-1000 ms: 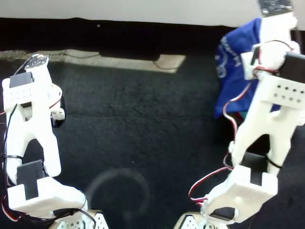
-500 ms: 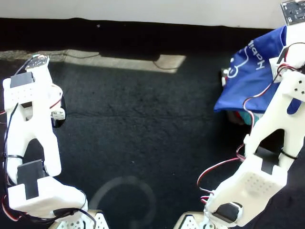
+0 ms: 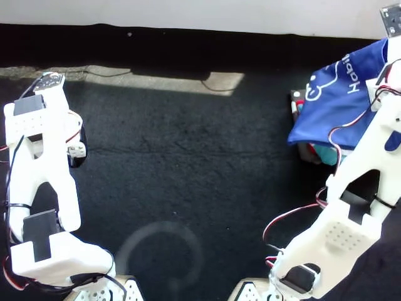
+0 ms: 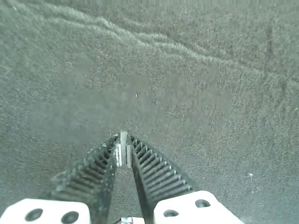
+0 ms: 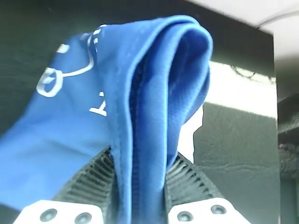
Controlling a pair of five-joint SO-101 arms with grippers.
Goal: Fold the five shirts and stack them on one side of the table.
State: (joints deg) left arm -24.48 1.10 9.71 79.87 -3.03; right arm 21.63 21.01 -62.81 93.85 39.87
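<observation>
A folded blue shirt (image 3: 338, 100) with white print hangs at the table's far right edge, held up by my right arm (image 3: 351, 188). In the right wrist view the blue shirt (image 5: 140, 102) bunches between the black ribbed fingers (image 5: 93, 179) of my right gripper (image 5: 140, 172), which is shut on it. Under the hanging shirt a bit of teal cloth (image 3: 326, 153) and a dark item show. My left arm (image 3: 37, 163) stands at the table's left side. My left gripper (image 4: 123, 151) is shut with nothing in it, just above the black cloth (image 4: 187, 84).
The table is covered by a black cloth (image 3: 188, 163). A pale strip (image 3: 156, 80) shows along the far side, and a white wall edge (image 3: 188, 12) lies beyond. The arms' white bases (image 3: 113, 288) sit at the near edge.
My right arm has swung to the right and outward, carrying the blue shirt toward the table's right edge. The left arm has not moved.
</observation>
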